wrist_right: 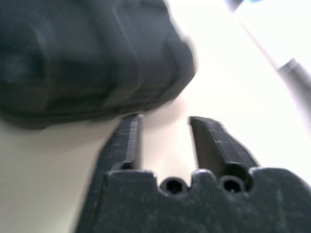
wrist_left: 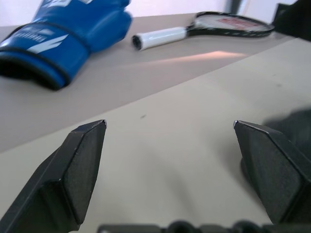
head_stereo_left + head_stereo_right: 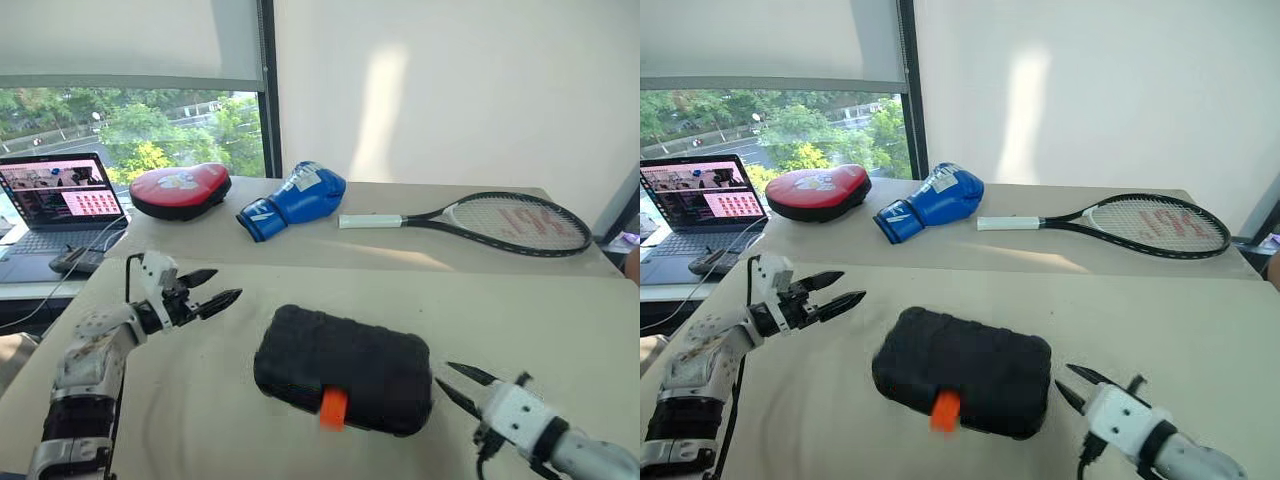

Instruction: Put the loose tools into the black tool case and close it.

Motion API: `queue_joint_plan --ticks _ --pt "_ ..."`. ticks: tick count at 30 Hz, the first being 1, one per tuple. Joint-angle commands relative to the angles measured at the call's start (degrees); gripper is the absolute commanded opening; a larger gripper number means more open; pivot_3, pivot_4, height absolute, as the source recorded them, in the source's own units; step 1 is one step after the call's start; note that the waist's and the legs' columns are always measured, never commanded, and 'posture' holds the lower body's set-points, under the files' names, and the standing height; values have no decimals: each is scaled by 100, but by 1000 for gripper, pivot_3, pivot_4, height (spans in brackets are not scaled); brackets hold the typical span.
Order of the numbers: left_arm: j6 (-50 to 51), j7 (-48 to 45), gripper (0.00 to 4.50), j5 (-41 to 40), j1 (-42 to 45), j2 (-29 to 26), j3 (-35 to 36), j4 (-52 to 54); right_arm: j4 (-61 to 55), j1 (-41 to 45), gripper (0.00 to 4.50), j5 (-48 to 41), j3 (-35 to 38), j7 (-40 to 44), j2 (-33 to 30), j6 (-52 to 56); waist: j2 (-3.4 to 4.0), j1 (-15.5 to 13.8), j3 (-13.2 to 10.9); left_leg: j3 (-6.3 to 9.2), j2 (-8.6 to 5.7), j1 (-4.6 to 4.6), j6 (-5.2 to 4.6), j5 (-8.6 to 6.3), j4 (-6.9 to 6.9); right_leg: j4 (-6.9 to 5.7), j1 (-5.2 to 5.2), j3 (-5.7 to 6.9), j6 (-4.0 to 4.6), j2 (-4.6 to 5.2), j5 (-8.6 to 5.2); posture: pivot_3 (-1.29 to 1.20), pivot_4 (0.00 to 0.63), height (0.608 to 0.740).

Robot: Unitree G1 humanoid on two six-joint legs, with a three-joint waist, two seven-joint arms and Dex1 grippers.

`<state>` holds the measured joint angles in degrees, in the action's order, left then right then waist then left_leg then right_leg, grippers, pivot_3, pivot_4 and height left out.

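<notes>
1. The left gripper (image 3: 208, 290) hovered over the pale tabletop (image 3: 560, 330) with its two black fingers spread wide and nothing between them, off to the left of the case and apart from it.
2. The right gripper (image 3: 462, 386) sat low, just beside the case's right end; its fingers stood partly apart and pinched nothing.
3. Between the two grippers lay the black plastic tool case with rounded corners and a textured shell (image 3: 345, 365), lid down, its small orange latch (image 3: 333, 407) facing the robot on the near edge.
4. No loose tools lay on the tabletop around the case, so the packing step looked finished and the closing step was in hand or just done.
5. Whether the latch was fully snapped could not be told; the next move likely called for both grippers to close in on the case and grip it from either end.
6. Farther off rested a blue boxing glove (image 3: 293, 200), a red oval punch pad (image 3: 180, 190), a black tennis racket (image 3: 500, 220) and an open laptop (image 3: 55, 205).
</notes>
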<state>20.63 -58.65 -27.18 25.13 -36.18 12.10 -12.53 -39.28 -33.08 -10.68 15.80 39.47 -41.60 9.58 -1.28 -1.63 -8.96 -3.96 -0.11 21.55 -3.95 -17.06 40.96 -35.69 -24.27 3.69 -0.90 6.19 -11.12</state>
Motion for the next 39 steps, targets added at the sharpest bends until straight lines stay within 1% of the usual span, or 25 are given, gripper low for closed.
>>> queue_joint_plan --ticks 1,2,3,4,5,6,7,9,12,13,15,17,18,21,23,25,27,28,29,32,35,39 --pt "231 -141 4500 -167 219 -63 -76 247 -853 -316 1831 -1346 699 550 -325 1208 -1 8 0 2 3 -1 0 -1 -2 1 1 2 1 0 0 0 150 740" --pt "262 -141 4500 -184 267 -30 -80 247 -1052 -419 1776 -1831 814 706 -468 1536 -2 23 -1 4 4 0 0 -1 -1 1 0 3 1 -1 0 0 150 740" --pt "318 -135 4248 -210 319 6 -90 250 -1294 -525 1209 -2223 819 885 -652 1830 -3 43 -2 4 4 -1 0 -2 -1 2 0 1 2 -1 1 0 150 740" --pt "351 -132 3977 -223 376 39 -115 253 -1504 -550 939 -2510 686 1010 -847 2097 -4 47 -2 4 5 -3 -1 -2 -2 3 1 -3 2 0 1 0 150 740" --pt "373 -131 3734 -230 424 57 -138 243 -1642 -538 578 -2718 599 1071 -999 2297 -7 51 -4 5 6 -5 0 -2 -1 2 1 -3 2 0 0 0 150 740" --pt "422 -92 3345 -258 462 91 -151 278 -1641 -235 168 -2581 157 976 -1110 2436 -12 46 -6 10 8 -6 0 -2 -1 2 3 1 1 0 -1 0 150 740" --pt "459 -74 2949 -281 484 116 -176 332 -1568 110 0 -2409 -288 841 -1183 2577 -27 52 -6 13 9 -5 1 -1 -1 2 2 2 0 -1 -1 0 150 740" --pt "470 -103 2258 -294 493 126 -228 427 -1396 697 0 -2101 -967 656 -1247 2742 -47 73 -9 15 12 -6 4 0 1 4 3 5 0 -4 -3 0 150 740" --pt "656 -90 1181 -421 435 59 -185 783 -705 2127 0 -1723 -1833 119 -752 3080 -59 91 -12 14 6 3 4 0 3 12 -2 1 2 2 -1 0 150 740" --pt "691 -109 752 -435 405 16 -178 892 -472 2520 0 -1630 -1967 -52 -598 3207 -60 93 -14 14 6 12 6 1 5 15 -6 4 5 -2 1 0 150 740" --pt "791 -127 53 -485 369 -49 -150 1042 -148 3053 0 -1555 -2041 -182 -459 3375 -59 92 -15 16 5 25 9 4 6 18 -17 4 9 -3 4 0 150 740" --pt "886 -101 53 -539 358 -75 -131 1132 55 3357 0 -1501 -2063 -246 -385 3471 -59 91 -15 15 3 33 13 7 6 16 -23 5 9 -1 4 0 150 740" --pt "924 -105 53 -559 333 -118 -128 1216 348 3690 0 -1357 -2159 -260 -385 3502 -59 85 -15 15 3 34 17 9 5 17 -22 6 9 -1 4 0 150 740" --pt "995 -98 53 -606 303 -184 -134 1392 1724 5001 0 -737 -2468 -564 -100 3394 -59 114 -18 15 3 33 16 9 10 20 -21 9 12 -4 10 0 150 740" --pt "1010 -114 53 -600 301 -191 -181 1484 2367 5512 0 -533 -2565 -653 124 3265 -51 128 -25 10 3 36 10 16 8 32 -22 6 15 -9 27 0 150 740" --pt "1020 -187 53 -542 288 -208 -368 1683 2689 5753 0 -370 -2733 -380 93 3041 -50 116 -26 11 2 43 15 26 2 34 -29 8 15 -13 31 0 150 740" --pt "1091 -226 53 -516 310 -176 -574 1850 2420 5682 0 -717 -2632 111 -39 3278 -47 62 -27 15 3 53 29 34 -7 34 -37 20 16 -17 30 0 150 740" --pt "1116 -204 53 -481 337 -129 -687 1889 2156 5557 0 -930 -2558 398 -158 3348 -46 42 -26 18 3 59 58 51 -7 33 -40 23 15 -17 30 0 150 740" --pt "1092 -137 53 -403 383 -25 -839 1894 1941 5438 0 -1097 -2442 514 -213 3467 -45 38 -26 19 3 73 59 51 -7 35 -49 24 12 -18 28 0 150 740" --pt "1088 58 53 -197 487 264 -1270 1824 1581 5156 0 -1197 -2244 441 -266 3631 -42 34 -24 17 -1 104 49 46 -6 36 -65 23 2 -18 29 0 150 740" --pt "1004 -45 53 61 484 388 -1742 1716 1255 4875 0 -1218 -2141 273 -267 3778 -42 45 -24 13 -10 133 25 32 9 55 -75 20 -23 -15 44 0 150 740" --pt "769 -402 53 891 520 58 -2610 1157 944 4660 0 -1307 -1961 -145 -3 4086 -43 79 -24 8 -13 132 16 27 15 65 -73 12 -37 -15 51 0 150 740"
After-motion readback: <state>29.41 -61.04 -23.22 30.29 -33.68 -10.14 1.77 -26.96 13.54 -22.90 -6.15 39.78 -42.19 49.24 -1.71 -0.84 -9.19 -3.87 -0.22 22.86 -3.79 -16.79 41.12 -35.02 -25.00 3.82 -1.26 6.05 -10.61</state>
